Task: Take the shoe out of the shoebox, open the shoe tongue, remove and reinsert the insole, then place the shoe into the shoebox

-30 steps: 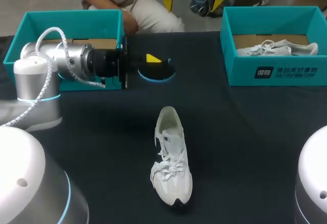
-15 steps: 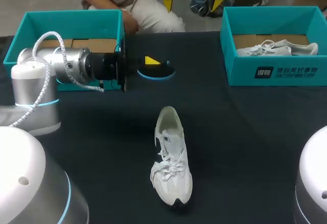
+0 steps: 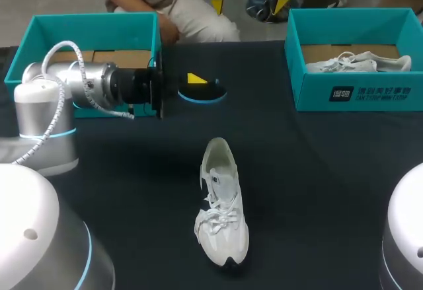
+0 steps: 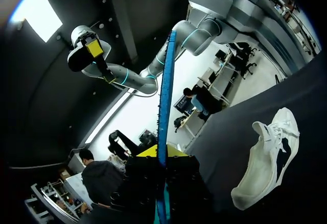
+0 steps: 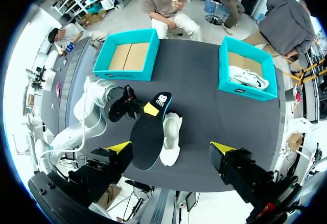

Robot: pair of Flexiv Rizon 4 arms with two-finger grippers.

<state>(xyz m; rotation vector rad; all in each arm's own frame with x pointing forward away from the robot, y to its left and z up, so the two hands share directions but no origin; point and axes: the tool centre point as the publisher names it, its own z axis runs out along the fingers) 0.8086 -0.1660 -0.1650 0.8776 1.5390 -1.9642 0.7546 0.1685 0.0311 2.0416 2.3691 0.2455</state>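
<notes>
Insole [image 5: 149, 137]: out of the shoe, held by one end in the left arm's gripper above the table [image 3: 317, 171], between the left shoebox [image 3: 92, 22] and the shoe's heel, and apart from both.
Insole handling: thin, dark, blue-rimmed and probably light foam, so it should bend easily. It hangs out well past the fingers and will likely flop or buckle if pushed from its far end.
Shoe [image 3: 221, 204]: white lace-up trainer, upright on its sole in the middle of the table, heel toward the boxes, laces loose, mouth open.
Shoe handling: likely light, with a soft upper and a stiffer sole. With nothing steadying it, it may skid on the dark cloth when the insole is fed in.
Left gripper [image 3: 197, 78]: clamped on the insole. In the left wrist view the blue edge runs straight out from between the fingers, with a yellow tip showing on each side of it, though how deep the hold is remains uncertain.
Right gripper [image 5: 170, 147]: fingers spread wide with nothing between them, high over the table.
Where to hold: steady the shoe at the heel collar or sole edge, not the laces. Keep the insole's hold near its end and lead with the free end into the mouth.
Right shoebox [image 3: 310, 95]: holds a second shoe [image 3: 357, 62].
</notes>
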